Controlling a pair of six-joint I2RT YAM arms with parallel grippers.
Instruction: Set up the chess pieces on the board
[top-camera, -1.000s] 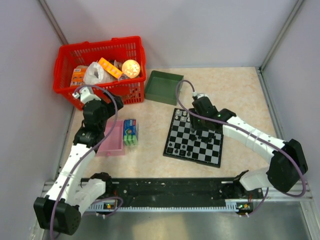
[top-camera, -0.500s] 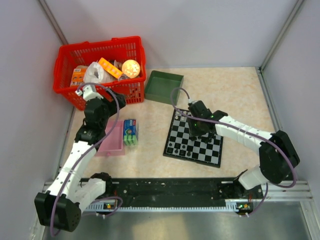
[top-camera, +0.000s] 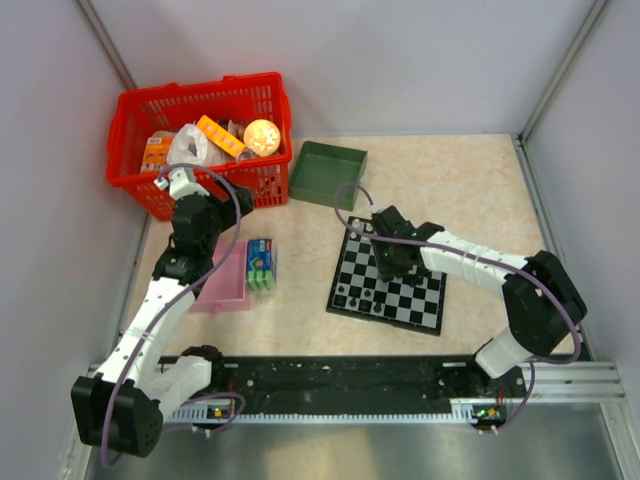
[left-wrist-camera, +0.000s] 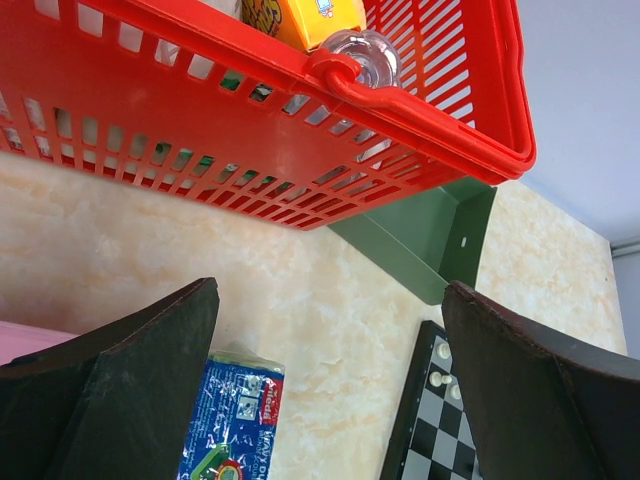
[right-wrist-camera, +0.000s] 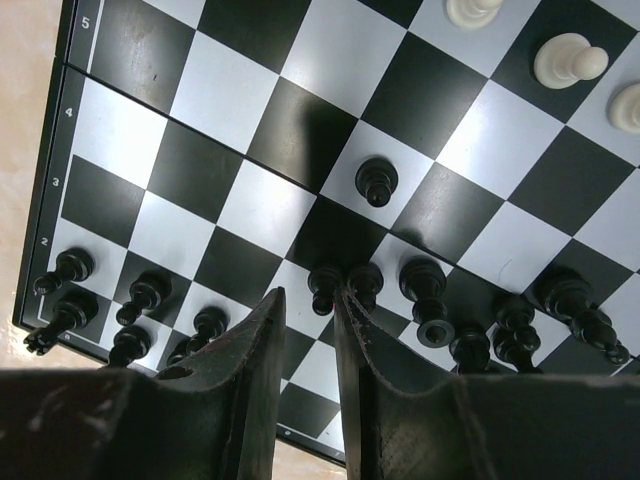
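Observation:
The board (top-camera: 400, 300) lies right of centre, and its black rim shows in the left wrist view (left-wrist-camera: 405, 440). Black chess pieces stand in two rows along its near edge (right-wrist-camera: 140, 295). One black pawn (right-wrist-camera: 377, 182) stands alone further in. White pieces (right-wrist-camera: 568, 58) stand at the far edge and show in the left wrist view (left-wrist-camera: 437, 378). My right gripper (right-wrist-camera: 310, 292) hangs low over the board (top-camera: 390, 262), jaws narrowly apart, with a black pawn (right-wrist-camera: 325, 285) at its fingertips, against the right finger. My left gripper (left-wrist-camera: 330, 290) is wide open and empty, above the table near the basket (top-camera: 228, 207).
A red basket (top-camera: 205, 92) of packets stands at the back left, close ahead of my left gripper (left-wrist-camera: 420, 120). A green tray (top-camera: 328, 172) sits beside it. A pink tray (top-camera: 225, 285) and a blue-green packet (top-camera: 261, 264) lie below my left arm.
My right gripper has moved left and nearer across the board, toward the black rows. My left arm has shifted only slightly.

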